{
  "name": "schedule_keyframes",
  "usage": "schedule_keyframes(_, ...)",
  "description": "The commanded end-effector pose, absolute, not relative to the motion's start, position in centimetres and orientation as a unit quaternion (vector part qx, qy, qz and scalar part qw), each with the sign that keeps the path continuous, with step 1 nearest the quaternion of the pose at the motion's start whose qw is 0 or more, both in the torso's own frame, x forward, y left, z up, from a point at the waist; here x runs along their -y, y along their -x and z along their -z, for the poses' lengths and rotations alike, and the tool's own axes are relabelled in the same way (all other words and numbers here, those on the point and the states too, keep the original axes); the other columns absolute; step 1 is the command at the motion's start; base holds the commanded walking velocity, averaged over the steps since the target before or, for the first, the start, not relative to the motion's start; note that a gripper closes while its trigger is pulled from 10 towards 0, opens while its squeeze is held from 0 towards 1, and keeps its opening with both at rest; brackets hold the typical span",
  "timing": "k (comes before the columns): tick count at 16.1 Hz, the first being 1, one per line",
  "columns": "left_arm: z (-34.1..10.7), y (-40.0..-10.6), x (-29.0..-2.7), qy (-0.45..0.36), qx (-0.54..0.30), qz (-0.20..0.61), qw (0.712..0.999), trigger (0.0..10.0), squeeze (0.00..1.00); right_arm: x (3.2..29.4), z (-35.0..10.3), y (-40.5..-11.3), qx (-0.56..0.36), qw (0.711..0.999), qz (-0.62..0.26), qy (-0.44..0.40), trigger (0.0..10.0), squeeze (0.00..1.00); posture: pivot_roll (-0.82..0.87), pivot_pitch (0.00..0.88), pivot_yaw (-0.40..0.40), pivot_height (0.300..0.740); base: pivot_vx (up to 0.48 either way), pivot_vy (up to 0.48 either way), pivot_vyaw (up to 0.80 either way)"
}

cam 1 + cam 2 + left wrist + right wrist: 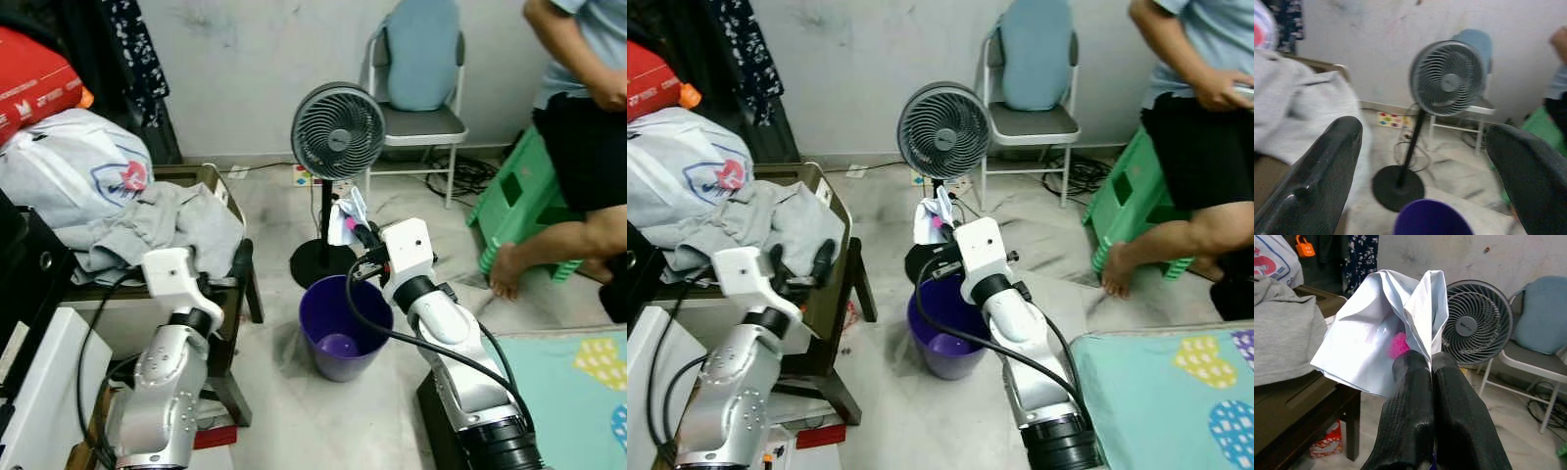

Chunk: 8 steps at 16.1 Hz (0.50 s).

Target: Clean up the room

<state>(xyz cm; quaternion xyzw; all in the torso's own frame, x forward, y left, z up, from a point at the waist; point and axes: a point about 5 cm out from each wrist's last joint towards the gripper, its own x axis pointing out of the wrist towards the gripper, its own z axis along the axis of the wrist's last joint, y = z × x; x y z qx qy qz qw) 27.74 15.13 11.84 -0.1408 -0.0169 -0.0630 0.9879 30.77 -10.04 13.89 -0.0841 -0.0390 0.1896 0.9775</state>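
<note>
The right gripper (1431, 366), its fingers pinched on a crumpled white wrapper (1382, 338), holds it above the far rim of the purple bin (342, 326) on the floor, apparently ready to release, while the left gripper (1425, 161) hovers open beside the clothes-heaped worktop (232, 294).

Both arms are silver metal with perforated forearm shells, white boxy wrist housings and black cuffs at the base. A thick black cable loops along each arm; the left end effector (227, 269) and right end effector (1432, 363) have long, matte black, textured fingers.
</note>
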Motion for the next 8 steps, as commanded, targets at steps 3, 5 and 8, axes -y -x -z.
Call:
schedule_keyframes(3, -12.53, -27.46, -15.13, 0.147, 0.034, 0.077, 0.986, 10.0, 0.0, 10.26, -14.02, -30.74, 0.042, 0.978, -0.187, 0.084, 10.0, 0.0, -0.19, 0.0, 0.004, 0.74, 0.206, 0.0, 0.0)
schedule_keyframes(5, -12.53, -27.36, -15.07, 0.15, 0.034, 0.078, 0.985, 10.0, 0.0, 10.34, -14.01, -30.72, 0.042, 0.978, -0.187, 0.087, 10.0, 0.0, -0.19, 0.0, 0.003, 0.74, 0.373, 0.0, 0.0)
schedule_keyframes(8, -12.55, -27.27, -14.98, 0.154, 0.035, 0.083, 0.984, 10.0, 0.0, 10.3, -13.93, -30.66, 0.041, 0.977, -0.189, 0.088, 10.0, 0.0, -0.19, 0.0, 0.003, 0.74, 0.4, 0.0, 0.0)
